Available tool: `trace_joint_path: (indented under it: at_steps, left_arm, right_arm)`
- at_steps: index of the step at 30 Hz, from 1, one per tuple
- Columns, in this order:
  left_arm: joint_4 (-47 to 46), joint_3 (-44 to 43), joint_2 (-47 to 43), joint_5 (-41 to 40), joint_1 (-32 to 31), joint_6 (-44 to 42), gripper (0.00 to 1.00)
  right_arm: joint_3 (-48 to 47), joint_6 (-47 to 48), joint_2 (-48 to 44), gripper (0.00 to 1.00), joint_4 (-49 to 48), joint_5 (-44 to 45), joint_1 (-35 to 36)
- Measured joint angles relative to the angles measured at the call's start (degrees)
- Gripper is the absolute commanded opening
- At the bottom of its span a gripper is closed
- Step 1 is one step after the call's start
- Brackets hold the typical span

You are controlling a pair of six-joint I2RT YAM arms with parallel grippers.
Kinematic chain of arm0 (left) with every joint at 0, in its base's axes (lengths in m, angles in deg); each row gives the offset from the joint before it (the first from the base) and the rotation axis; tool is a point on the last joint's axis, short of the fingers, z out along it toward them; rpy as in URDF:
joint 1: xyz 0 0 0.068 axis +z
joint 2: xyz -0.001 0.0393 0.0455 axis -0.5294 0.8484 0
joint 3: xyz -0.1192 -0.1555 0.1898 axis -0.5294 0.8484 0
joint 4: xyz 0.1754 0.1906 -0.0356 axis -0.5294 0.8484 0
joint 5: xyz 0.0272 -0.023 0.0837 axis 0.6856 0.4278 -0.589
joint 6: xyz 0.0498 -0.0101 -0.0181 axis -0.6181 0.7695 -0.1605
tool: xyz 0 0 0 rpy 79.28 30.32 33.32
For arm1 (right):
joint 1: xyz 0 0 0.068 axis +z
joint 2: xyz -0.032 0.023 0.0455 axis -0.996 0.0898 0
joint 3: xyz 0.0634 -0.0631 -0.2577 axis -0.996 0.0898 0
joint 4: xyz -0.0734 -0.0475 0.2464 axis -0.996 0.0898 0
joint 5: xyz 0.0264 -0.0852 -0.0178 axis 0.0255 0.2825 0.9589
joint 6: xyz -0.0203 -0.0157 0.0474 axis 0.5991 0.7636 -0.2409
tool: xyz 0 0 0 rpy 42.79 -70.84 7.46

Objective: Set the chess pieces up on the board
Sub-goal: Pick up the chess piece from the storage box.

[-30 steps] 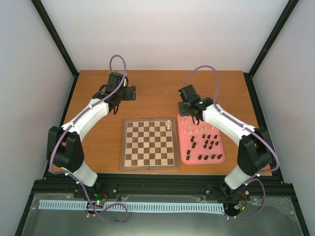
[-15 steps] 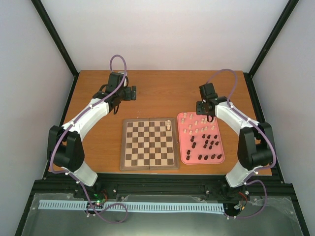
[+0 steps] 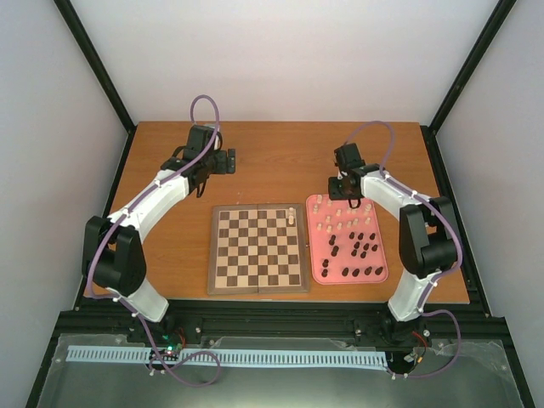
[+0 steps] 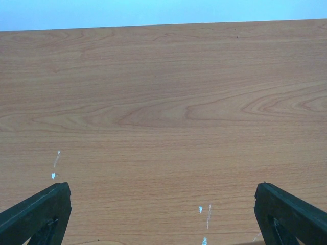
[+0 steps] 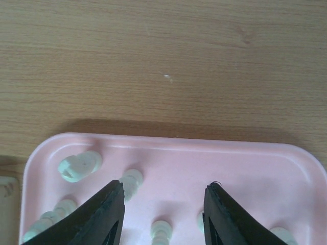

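Observation:
The board point(image 3: 259, 249) lies in the middle of the table with two cream pieces point(image 3: 291, 215) standing at its far right corner. The other chess pieces sit in the pink tray point(image 3: 318, 255): cream ones point(image 3: 338, 212) at the far end, dark ones point(image 3: 361, 245) nearer. My right gripper point(image 3: 344, 189) hovers open over the tray's far end. In the right wrist view its fingertips point(image 5: 166, 189) straddle bare pink floor, with a cream piece point(image 5: 161, 232) upright between the fingers farther back and another point(image 5: 130, 182) beside the left finger point(image 5: 107, 214). My left gripper point(image 3: 229, 161) is wide open over bare wood point(image 4: 162, 186).
The tray's far rim point(image 5: 168, 143) runs just ahead of the right fingers, with bare table beyond it. A cream piece point(image 5: 79, 166) stands upright in the tray's far left corner. Black frame posts and white walls enclose the table.
The right wrist swung right along the tray's far edge, then came back a little to the left. The left arm has not moved.

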Motion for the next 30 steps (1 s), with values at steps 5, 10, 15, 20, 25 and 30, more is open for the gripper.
trace_joint_path:
  at_steps: [5, 10, 15, 20, 25, 30]
  left_arm:
    - [0.09, -0.09, 0.55, 0.00, 0.00, 0.00, 1.00]
    - [0.17, -0.09, 0.55, 0.00, 0.00, 0.00, 1.00]
    - [0.22, -0.09, 0.55, 0.00, 0.00, 0.00, 1.00]
    - [0.33, -0.09, 0.55, 0.00, 0.00, 0.00, 1.00]
    - [0.39, -0.09, 0.55, 0.00, 0.00, 0.00, 1.00]
    - [0.39, -0.09, 0.55, 0.00, 0.00, 0.00, 1.00]
  right_arm:
    - [-0.57, 0.57, 0.52, 0.44, 0.02, -0.92, 1.60]
    - [-1.77, 0.70, 2.97, 0.44, 0.00, -1.05, 2.36]
    - [-2.14, 0.74, 5.55, 0.41, 0.17, -0.98, 2.54]
    - [-2.43, 0.81, 6.29, 0.37, 0.44, -0.96, 2.54]
    - [-2.93, 0.81, 6.49, 0.34, 0.42, -0.98, 2.54]
    - [-3.17, 0.81, 7.50, 0.34, 0.37, -1.14, 2.54]
